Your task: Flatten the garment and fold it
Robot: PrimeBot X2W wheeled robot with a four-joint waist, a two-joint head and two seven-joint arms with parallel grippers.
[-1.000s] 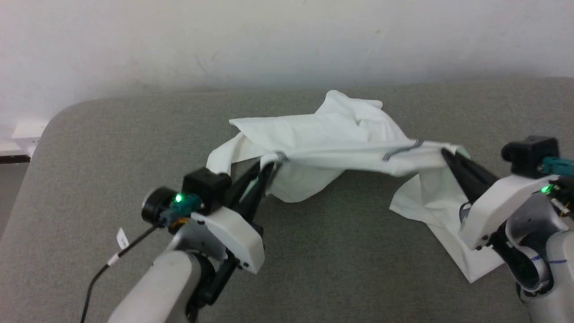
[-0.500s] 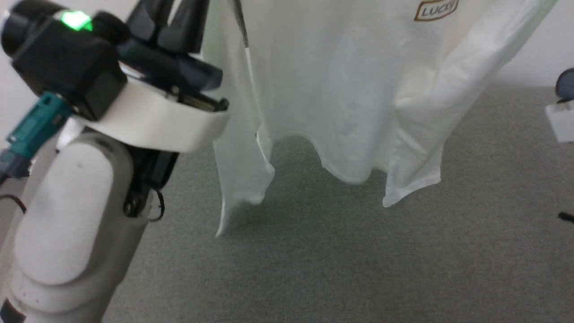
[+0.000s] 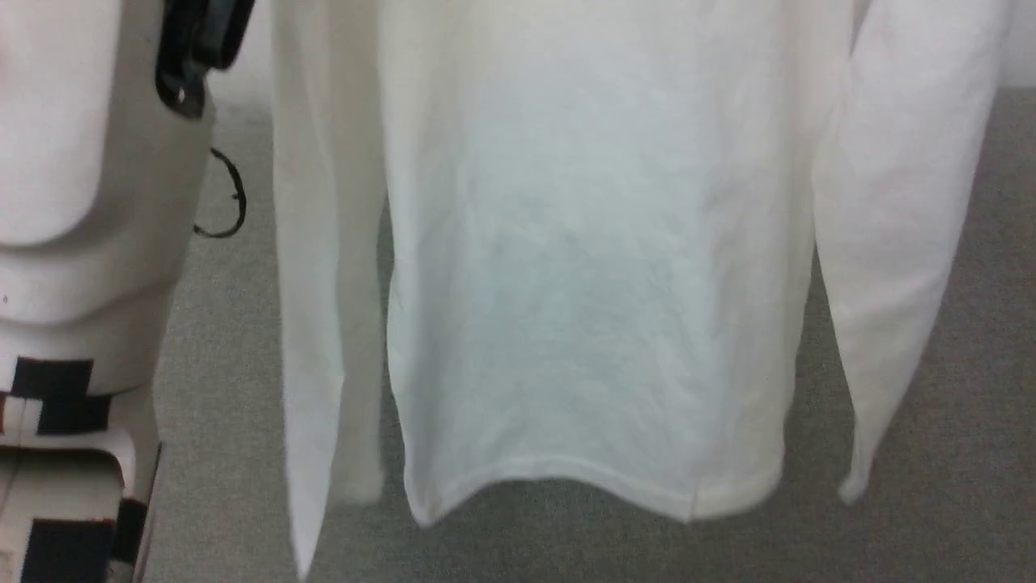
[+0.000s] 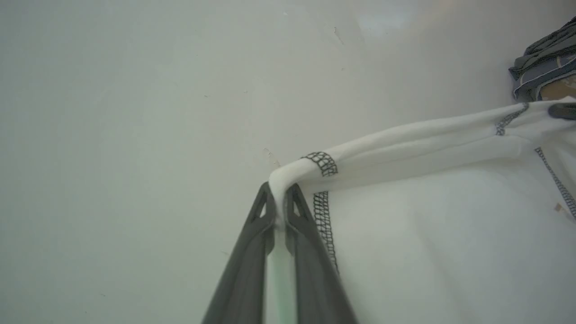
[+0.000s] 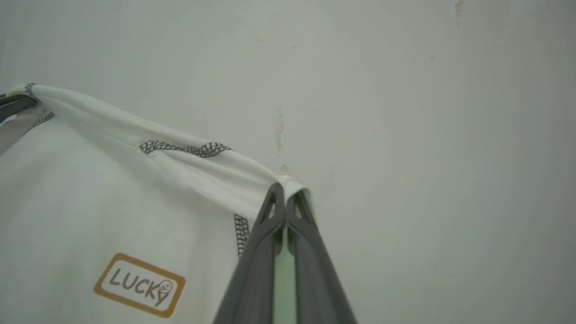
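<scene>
The white garment [image 3: 591, 283] hangs full length in the head view, its hem just above the grey surface, with a long narrow tube of cloth on each side. My left gripper [image 4: 280, 198] is shut on one top corner of the garment [image 4: 427, 234], beside a black zigzag seam. At the other end of that edge my right gripper [image 5: 285, 193] pinches the second corner of the garment [image 5: 90, 202]. The top edge stretches taut between them. A brown "LUCKY" label [image 5: 139, 284] shows on the cloth.
My left arm's pale forearm [image 3: 81, 202] stands close at the left of the head view. The grey padded surface [image 3: 971, 405] lies under the hanging cloth. A pale wall [image 4: 135, 112] is behind. A dark striped cloth bundle [image 4: 544, 58] shows at the upper right of the left wrist view.
Both grippers have lifted the garment off the grey surface, so it now hangs straight instead of lying crumpled. The head view has shifted as well.
</scene>
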